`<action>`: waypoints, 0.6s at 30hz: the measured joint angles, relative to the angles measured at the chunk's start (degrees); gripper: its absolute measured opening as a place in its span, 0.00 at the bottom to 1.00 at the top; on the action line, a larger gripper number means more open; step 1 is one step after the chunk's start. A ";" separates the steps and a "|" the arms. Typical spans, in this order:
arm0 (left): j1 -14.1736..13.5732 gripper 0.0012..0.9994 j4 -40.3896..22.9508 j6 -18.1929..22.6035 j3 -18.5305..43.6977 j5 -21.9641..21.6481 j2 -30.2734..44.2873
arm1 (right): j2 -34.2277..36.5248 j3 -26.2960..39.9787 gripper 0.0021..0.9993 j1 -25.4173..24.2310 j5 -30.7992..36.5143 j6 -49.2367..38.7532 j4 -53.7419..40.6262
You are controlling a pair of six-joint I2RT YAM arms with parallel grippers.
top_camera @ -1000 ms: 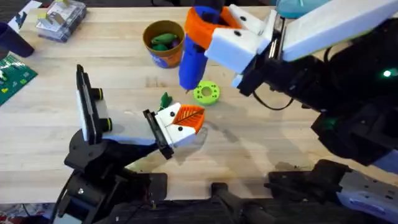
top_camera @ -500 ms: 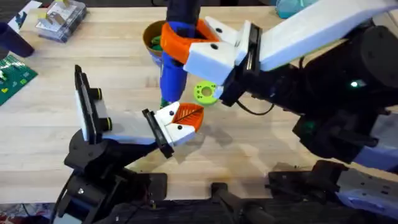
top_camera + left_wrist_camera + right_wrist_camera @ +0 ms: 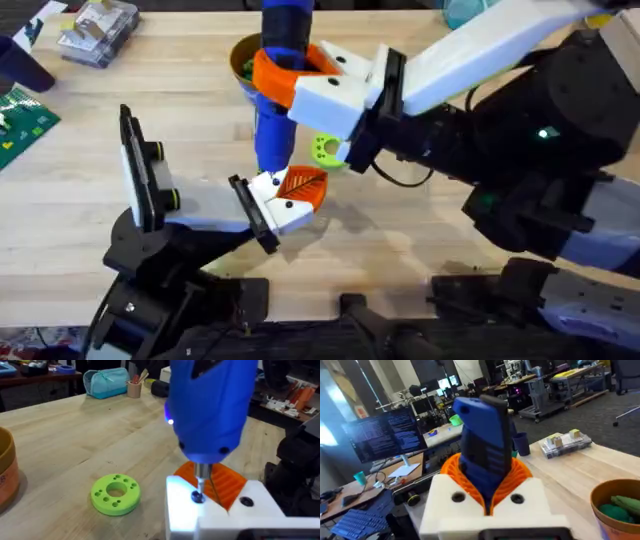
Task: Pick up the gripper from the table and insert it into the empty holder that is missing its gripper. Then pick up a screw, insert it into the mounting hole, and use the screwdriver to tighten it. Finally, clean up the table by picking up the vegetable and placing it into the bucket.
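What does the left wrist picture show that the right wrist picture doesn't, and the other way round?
Left wrist alone: the screwdriver's metal tip standing on a screw in the white holder, with the orange gripper behind it and a green ring on the table.

Right wrist alone: the right gripper shut on the screwdriver, green items in the bucket, and a clear plastic box.

Both: the blue screwdriver and the bucket.

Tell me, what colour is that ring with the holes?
Lime green ring, clearest in the left wrist view.
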 joint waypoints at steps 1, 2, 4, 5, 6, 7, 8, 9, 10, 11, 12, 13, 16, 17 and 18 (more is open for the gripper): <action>0.00 0.01 0.00 0.00 0.00 0.00 0.00 | -0.01 0.00 0.02 0.00 0.00 0.07 -0.31; 0.00 0.01 0.00 0.00 0.00 0.00 0.00 | -0.01 0.00 0.02 0.00 0.00 0.07 -0.59; 0.01 0.01 0.00 0.00 0.00 0.00 0.00 | 0.01 0.00 0.02 0.00 0.00 0.09 -0.94; 0.01 0.01 0.00 0.00 0.00 0.00 0.00 | 0.01 0.00 0.02 0.00 0.00 0.09 -1.02; 0.01 0.01 0.00 -0.01 0.00 0.00 0.00 | 0.00 0.00 0.02 0.00 0.00 0.10 -1.03; 0.00 0.01 0.00 -0.01 0.00 0.00 0.00 | -0.01 0.00 0.02 0.00 0.00 0.11 -1.03; 0.00 0.01 0.00 0.00 0.00 0.00 0.00 | 0.00 0.00 0.02 0.00 0.00 0.11 -1.04; 0.00 0.01 0.00 0.00 0.00 0.00 0.00 | -0.01 0.00 0.02 0.00 0.00 0.11 -1.06; 0.00 0.01 0.00 0.00 0.00 0.00 0.00 | 0.00 0.00 0.02 0.00 0.00 0.11 -1.10; 0.00 0.01 0.00 0.00 0.00 0.00 0.00 | -0.01 0.00 0.02 0.00 0.00 0.11 -1.20; 0.00 0.01 0.00 0.00 0.00 0.00 0.00 | -0.01 0.00 0.02 0.00 0.00 0.11 -1.42; 0.00 0.01 0.00 0.00 0.00 0.00 0.00 | -0.01 0.00 0.02 0.00 0.00 0.11 -1.73; 0.00 0.01 -0.02 -0.02 0.00 0.00 0.01 | -0.01 0.00 0.02 -0.02 0.03 0.23 -2.72; 0.00 0.01 -0.02 -0.02 0.00 0.00 0.02 | -0.01 0.00 0.02 -0.03 0.07 0.26 -2.81; 0.00 0.01 -0.02 -0.02 0.00 0.00 0.02 | -0.01 0.00 0.02 -0.05 0.10 0.27 -2.88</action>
